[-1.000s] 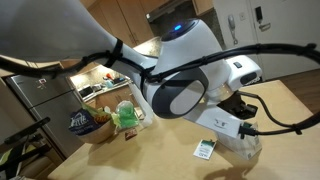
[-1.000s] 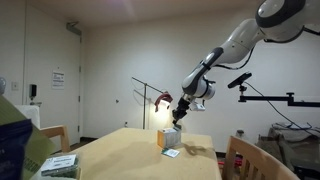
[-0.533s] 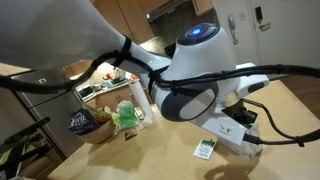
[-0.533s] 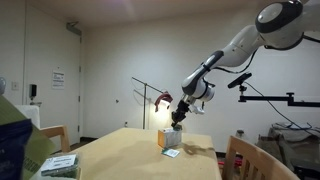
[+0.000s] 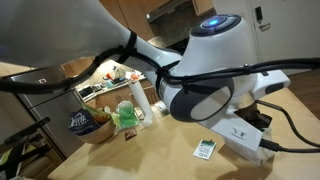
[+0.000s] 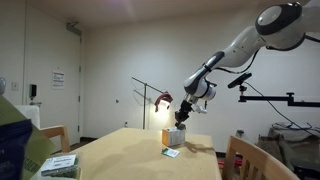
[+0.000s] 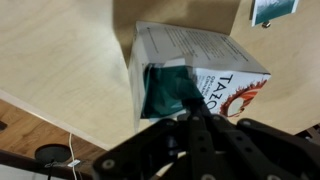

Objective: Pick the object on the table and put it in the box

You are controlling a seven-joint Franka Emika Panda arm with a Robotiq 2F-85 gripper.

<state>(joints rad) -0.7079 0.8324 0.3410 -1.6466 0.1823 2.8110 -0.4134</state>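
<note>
Packet (image 7: 162, 92) at the box (image 7: 215, 60) mouth

The claw (image 7: 190, 118) gripped the teal packet tightly, fully closed, at the white box's open end on the table (image 7: 60, 50). Sliding it deeper before releasing would likely serve best.

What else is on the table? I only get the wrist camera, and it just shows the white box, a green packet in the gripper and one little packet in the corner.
Observer: In an exterior view, a dark snack bag and a green bag stand together at one end of the table.
Operator: Is anything beside the table that I could bump?
Observer: Yes, a wooden chair stands by the table's edge.
Operator: How high up am I?
Observer: Low. The gripper is right over the top of the box, which stands on the table, and it is shut on the teal packet.
</note>
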